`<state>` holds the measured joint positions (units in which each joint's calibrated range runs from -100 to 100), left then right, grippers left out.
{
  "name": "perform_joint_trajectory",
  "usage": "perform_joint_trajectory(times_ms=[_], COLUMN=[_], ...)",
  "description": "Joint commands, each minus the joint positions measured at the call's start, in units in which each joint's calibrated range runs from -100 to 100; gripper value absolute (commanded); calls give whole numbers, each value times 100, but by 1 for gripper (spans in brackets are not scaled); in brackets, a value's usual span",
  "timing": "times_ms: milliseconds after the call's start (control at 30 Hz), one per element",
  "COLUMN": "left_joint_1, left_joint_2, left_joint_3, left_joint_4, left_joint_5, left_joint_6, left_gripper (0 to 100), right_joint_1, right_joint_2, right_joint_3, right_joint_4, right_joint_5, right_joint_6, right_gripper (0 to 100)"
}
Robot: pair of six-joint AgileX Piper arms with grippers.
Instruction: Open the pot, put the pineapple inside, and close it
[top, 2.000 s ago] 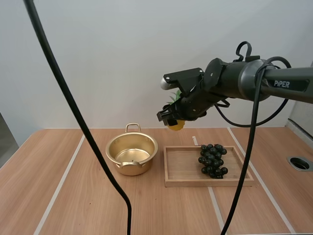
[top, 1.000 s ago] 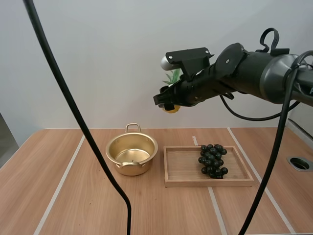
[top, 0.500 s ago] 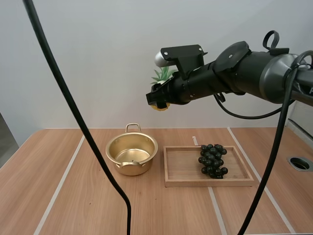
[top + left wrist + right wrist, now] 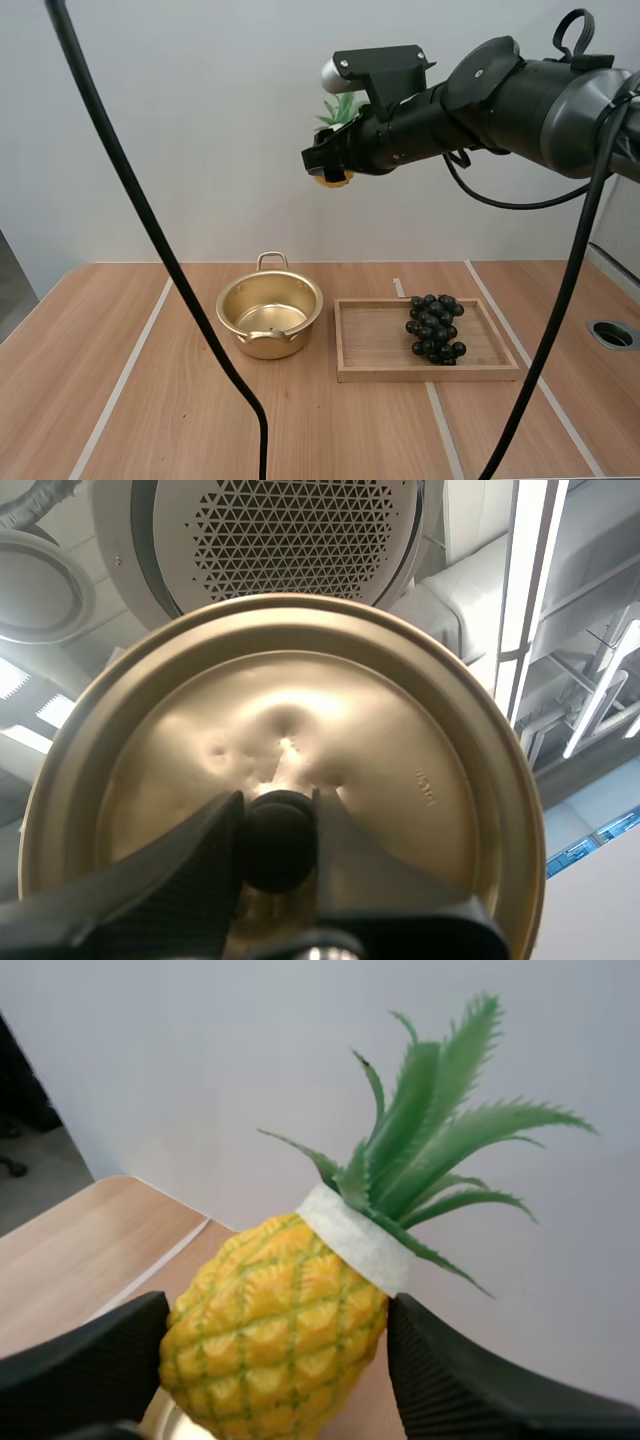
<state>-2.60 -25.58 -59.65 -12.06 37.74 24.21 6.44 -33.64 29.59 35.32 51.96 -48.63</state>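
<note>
Your left tool (image 4: pixel 275 815) is clamping the black knob (image 4: pixel 275 845) of the lid (image 4: pixel 400 750), one finger on each side. The lid is off the pot and riding on that arm. The pot (image 4: pixel 270 342) is sitting open on the counter (image 4: pixel 150 400), and nothing is showing inside it. Going by that, the opening step is done.

Your right tool (image 4: pixel 328 165) is gripping the pineapple (image 4: pixel 333 179). In the right wrist view the two fingers are pressing the yellow body from either side and the green leaves are pointing away. The fruit is hanging high in the air, above the pot and a little to its right, well apart from it.

So roughly a third of the job is looking finished and the second step is under way. What is remaining, as I am reading it:
- bringing the pineapple down into the pot
- letting it go and clearing that arm
- setting the lid back on

The grapes (image 4: pixel 433 327) are lying in the wooden tray (image 4: pixel 420 375) just beside the pot, and neither is part of this job.
</note>
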Motion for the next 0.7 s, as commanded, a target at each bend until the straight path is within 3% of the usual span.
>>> perform_joint_trajectory(times_ms=[0, 133, 667], left_joint_1=[-1, -1, -1], left_joint_2=[-48, -48, -48], left_joint_3=[-10, -10, -10], left_joint_4=[31, 31, 31], left_joint_5=[-105, -105, -105], left_joint_6=[-10, -10, -10], left_gripper=[0, 0, 0], right_joint_1=[-106, -271, -582], right_joint_2=[-54, -54, -68], right_joint_3=[-52, -52, -52], right_joint_4=[-554, -885, -754], right_joint_5=[-497, -1096, -2841], right_joint_6=[451, 837, 847], right_gripper=[0, 0, 0])
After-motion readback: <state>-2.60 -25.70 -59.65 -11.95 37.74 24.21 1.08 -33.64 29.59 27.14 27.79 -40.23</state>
